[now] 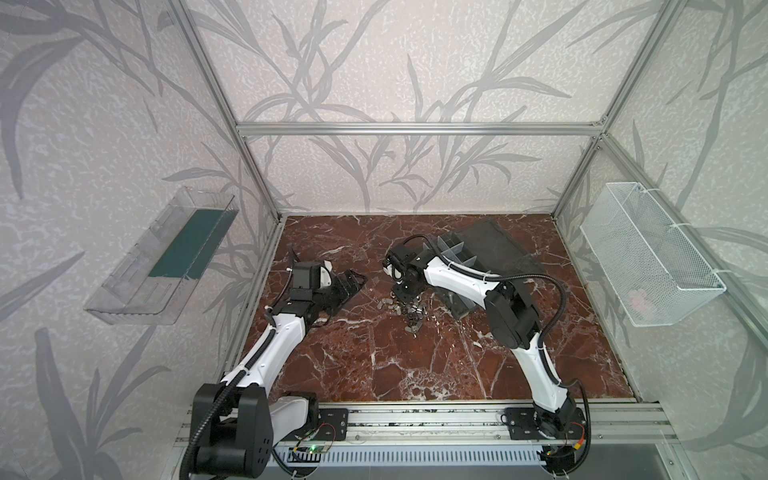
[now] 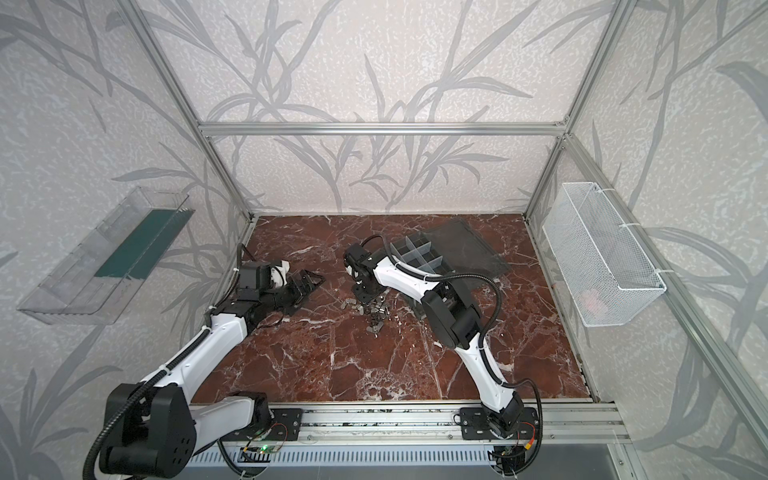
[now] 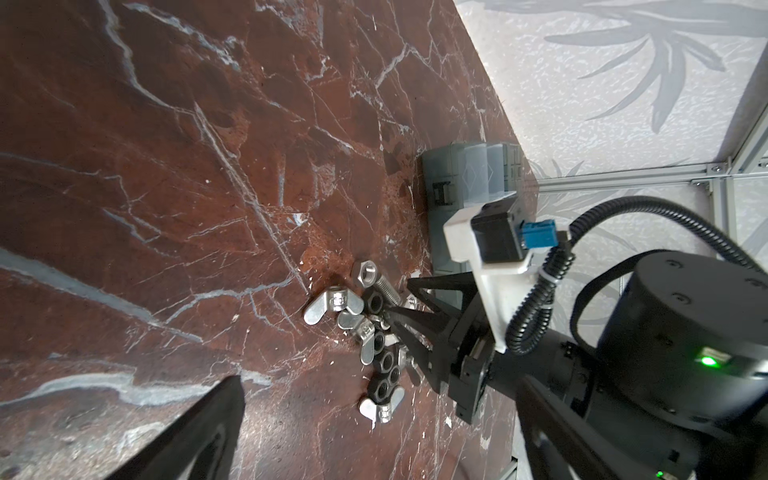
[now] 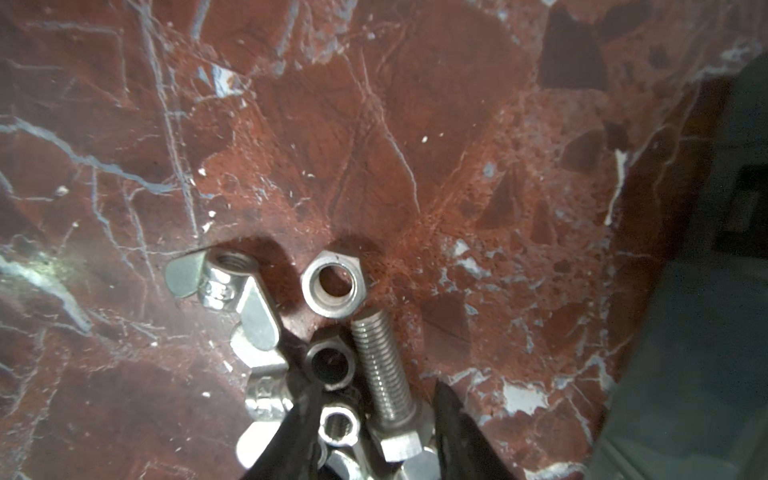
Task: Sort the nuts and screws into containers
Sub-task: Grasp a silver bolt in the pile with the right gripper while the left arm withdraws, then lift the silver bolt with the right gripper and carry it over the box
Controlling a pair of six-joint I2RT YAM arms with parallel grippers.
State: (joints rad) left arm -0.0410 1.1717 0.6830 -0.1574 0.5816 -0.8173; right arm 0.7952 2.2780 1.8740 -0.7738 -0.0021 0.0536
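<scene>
Right gripper [image 4: 378, 390] reaches down into the heap, its black fingers [image 4: 297, 436] partly closed either side of a silver threaded hex-head screw [image 4: 380, 361] lying on the red-brown marble tabletop [image 4: 415, 145]; I cannot tell whether they pinch it. Silver hex and wing nuts [image 4: 333, 286] crowd against the screw. Nearby stands the dark-grey plastic organizer box, its divided containers [image 2: 419, 253] uncovered. Left gripper [image 1: 351, 291] hovers well apart, spread wide, empty.

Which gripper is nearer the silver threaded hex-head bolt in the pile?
Right. The right gripper straddles the silver threaded bolt at its head end; the left gripper sits open, left of the hardware pile, apart from it.
</scene>
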